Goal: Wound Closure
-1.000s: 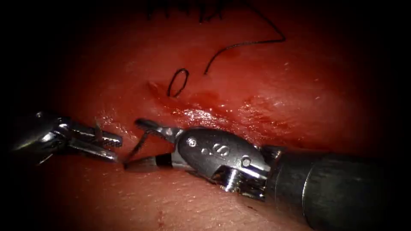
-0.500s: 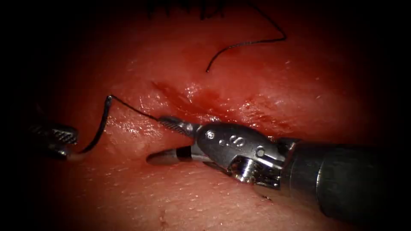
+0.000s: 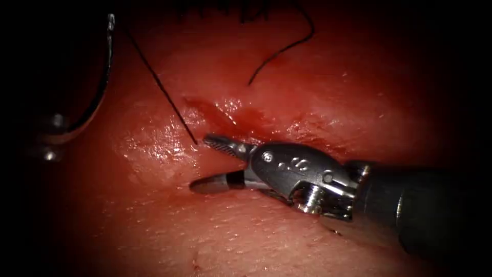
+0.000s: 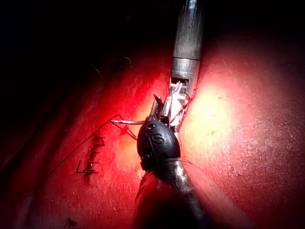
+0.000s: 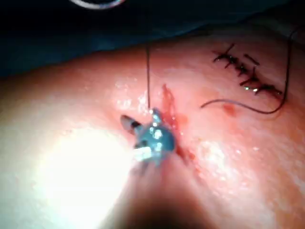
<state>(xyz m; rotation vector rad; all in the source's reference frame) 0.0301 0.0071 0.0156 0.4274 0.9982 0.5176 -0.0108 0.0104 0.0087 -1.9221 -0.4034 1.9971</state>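
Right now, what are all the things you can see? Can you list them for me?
tissue: one, red, all around
cut: one, dark red, middle
red fluid: wet patch, along the cut
needle: one, dark, curved, far left of the cut, out of the tissue
thread: one, black, from tissue left of the cut up toward the needle
loose thread end: one, black, above the cut
left pincer: silver, holding the needle's lower end
right pincer: silver, open, empty, beside the cut

My left tool point(image 3: 51, 131) lifts the needle point(image 3: 100, 77) up, left of the cut point(image 3: 230, 115), drawing thread point(image 3: 161, 87) taut.
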